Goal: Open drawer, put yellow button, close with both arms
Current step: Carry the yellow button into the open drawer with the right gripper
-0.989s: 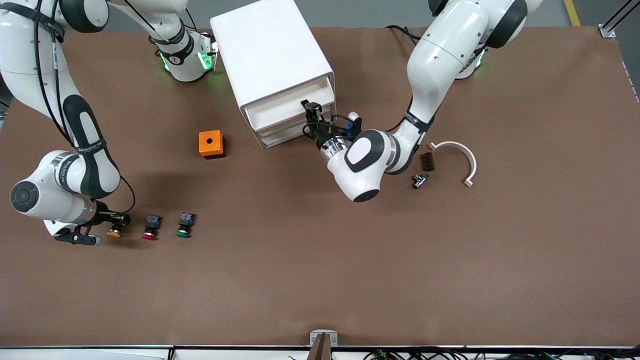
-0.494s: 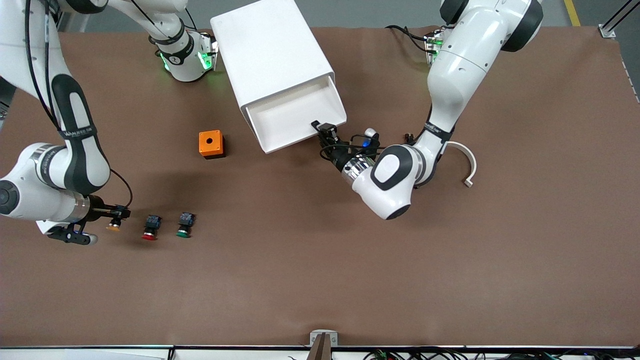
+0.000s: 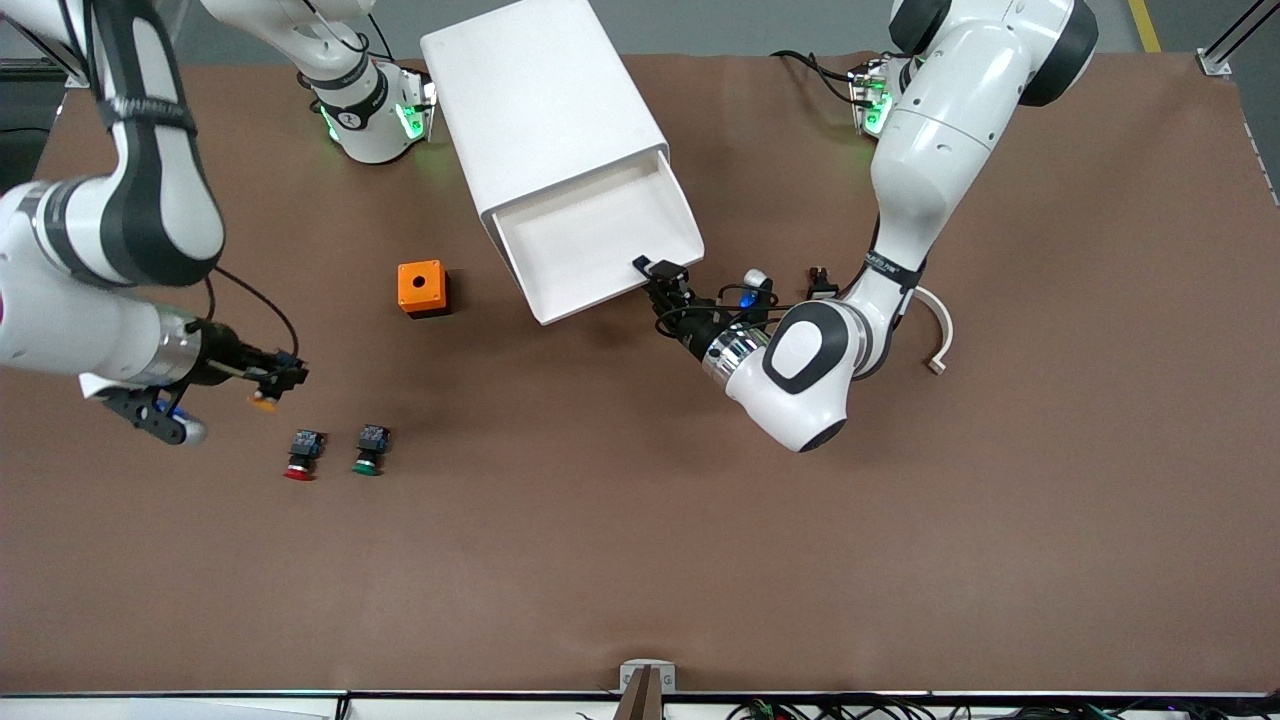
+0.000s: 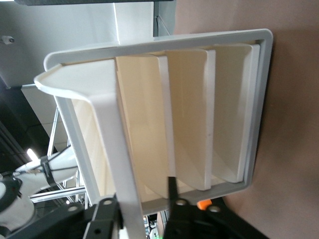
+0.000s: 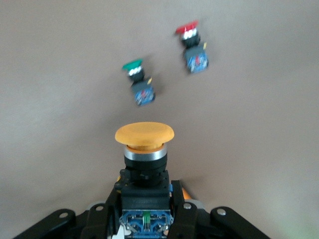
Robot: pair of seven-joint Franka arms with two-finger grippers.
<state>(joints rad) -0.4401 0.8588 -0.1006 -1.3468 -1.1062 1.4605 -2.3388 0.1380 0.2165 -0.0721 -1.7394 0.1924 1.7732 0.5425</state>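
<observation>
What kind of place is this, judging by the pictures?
Probably a robotics lab or test cell: two arms stand at a covered table with a drawer unit and industrial push buttons. The right gripper holds the yellow button; the left gripper is letting go of the drawer.

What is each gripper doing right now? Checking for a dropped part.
Left gripper: opening at the drawer front.
Right gripper: shut on the yellow button.

Glossy white arms [image 3: 930, 150], black joint bands, black cables, green base lights, black claws
</observation>
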